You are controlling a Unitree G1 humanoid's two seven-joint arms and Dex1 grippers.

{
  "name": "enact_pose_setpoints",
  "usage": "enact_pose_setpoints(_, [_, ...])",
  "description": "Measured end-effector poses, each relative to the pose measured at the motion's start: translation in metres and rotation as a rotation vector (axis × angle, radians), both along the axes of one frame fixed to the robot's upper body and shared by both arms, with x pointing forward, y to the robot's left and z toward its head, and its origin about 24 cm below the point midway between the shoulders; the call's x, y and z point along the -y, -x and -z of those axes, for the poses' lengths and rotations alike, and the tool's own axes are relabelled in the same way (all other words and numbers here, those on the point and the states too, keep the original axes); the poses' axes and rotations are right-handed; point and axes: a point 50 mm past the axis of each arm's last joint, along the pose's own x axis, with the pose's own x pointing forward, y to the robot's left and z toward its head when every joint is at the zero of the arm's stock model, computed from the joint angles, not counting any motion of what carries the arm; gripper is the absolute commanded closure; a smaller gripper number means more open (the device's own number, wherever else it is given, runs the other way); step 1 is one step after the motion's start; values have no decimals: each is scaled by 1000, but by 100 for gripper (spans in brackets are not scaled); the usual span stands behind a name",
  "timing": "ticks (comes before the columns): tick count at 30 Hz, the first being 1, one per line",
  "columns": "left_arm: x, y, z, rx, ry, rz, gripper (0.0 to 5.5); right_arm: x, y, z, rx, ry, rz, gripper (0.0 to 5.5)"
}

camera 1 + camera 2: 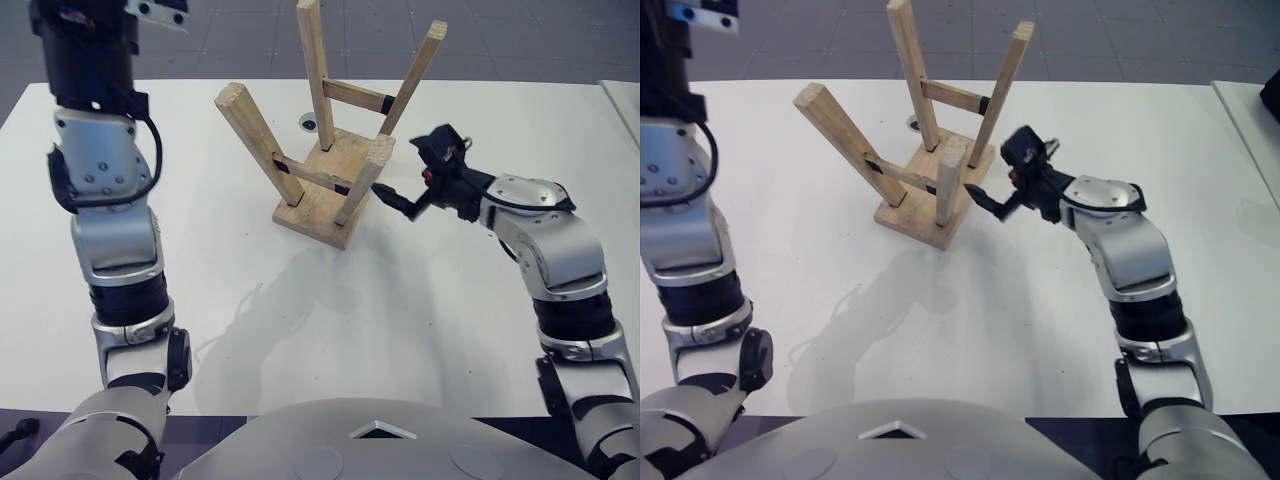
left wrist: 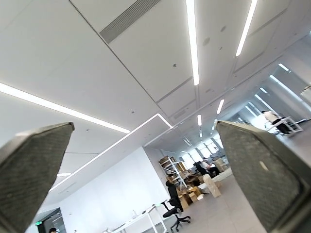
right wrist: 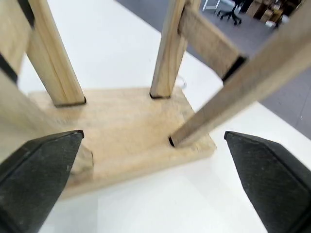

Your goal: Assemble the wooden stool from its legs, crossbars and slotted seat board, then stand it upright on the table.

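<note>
Well off every table (image 1: 430, 330) edge, upturned stool (image 1: 312, 208).

I logged the seat board (image 1: 318, 212), legs (image 1: 257, 140) and crossbars (image 1: 352, 96) as pale bare wood, matt, with visible grain and dark marks at the joints. The counter (image 1: 400, 320) presented a smooth white surface with a faint sheen. The right tool (image 1: 989, 204) fingers (image 3: 39, 170) looked like matt black plastic. The left tool (image 2: 146, 179) pads (image 2: 262, 170) appeared grey, rough and finely textured.
</note>
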Motion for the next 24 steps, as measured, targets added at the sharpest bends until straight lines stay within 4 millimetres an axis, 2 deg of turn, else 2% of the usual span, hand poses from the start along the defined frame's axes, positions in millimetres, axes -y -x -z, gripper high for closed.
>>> enact_pose_setpoints(1, [-1,0,-2,4,4,-1,10,-4,0,-3,8,-12,-11,13])
enact_pose_setpoints(3, [-5,-6,-9,-3,34,10,10,-25,4,-15,34,-82,-80,13])
enact_pose_setpoints(8, [-9,-14,-20,-18,80,26,10,-86,39,-66,90,-370,-387,13])
enact_pose_setpoints(10, [-10,-17,-23,-34,104,39,10,-96,43,-81,125,-457,-422,13])
enact_pose_setpoints(13, [-10,-19,-29,-42,116,55,10,-83,35,-106,244,-517,-321,13])
enact_pose_setpoints(15, [-10,-18,-39,-38,152,77,10,-69,33,-131,354,-563,-233,13])
enact_pose_setpoints(17, [-10,-14,-53,-30,204,104,10,-58,35,-154,466,-530,-174,13])
enact_pose_setpoints(18, [-7,-10,-60,-16,212,117,10,-53,34,-159,492,-482,-154,13])
enact_pose_setpoints(20, [-2,0,-72,12,221,158,10,-39,28,-160,505,-396,-78,13])
enact_pose_setpoints(24, [2,4,-75,-15,230,194,10,-27,20,-154,484,-381,-14,13])
